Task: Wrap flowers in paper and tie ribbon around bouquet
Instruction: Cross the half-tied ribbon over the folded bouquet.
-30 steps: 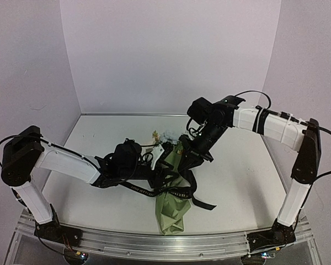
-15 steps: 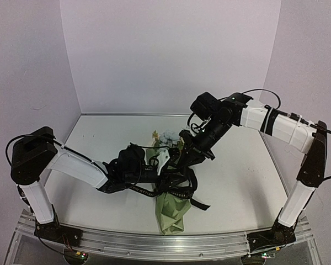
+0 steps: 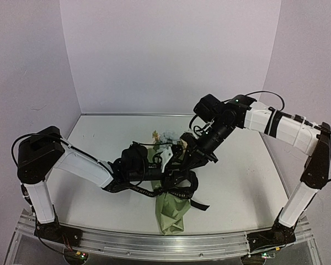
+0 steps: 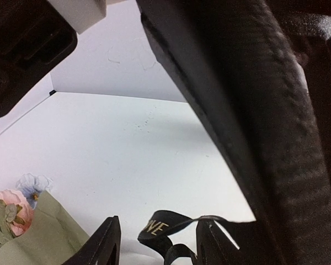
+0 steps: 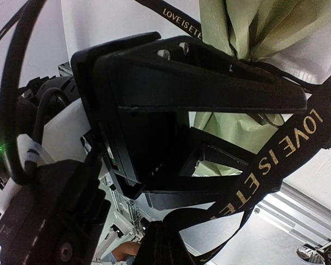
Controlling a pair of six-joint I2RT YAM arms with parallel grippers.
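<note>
table [image 3: 248, 182], one moment, contents:

- bouquet [image 3: 172, 208]: lies near the front edge, midway between the arms, narrow end toward the bases.
- paper [image 5: 237, 27]: olive, wrapped as a cone, creased at the narrow end.
- flowers [image 3: 165, 136]: pale heads showing at the far, wide end (a pink and a blue bloom show in the left wrist view).
- ribbon [image 3: 179, 194]: black, lettered, looped across the cone's middle, one tail trailing right on the table.
- left claw [image 3: 166, 159]: over the cone from the left, fingers [image 4: 106, 245] apart, released; a ribbon loop sits between them, unclamped.
- right claw [image 3: 182, 165]: over the cone from the right, clenched, ribbon pinched at its tip.
</note>
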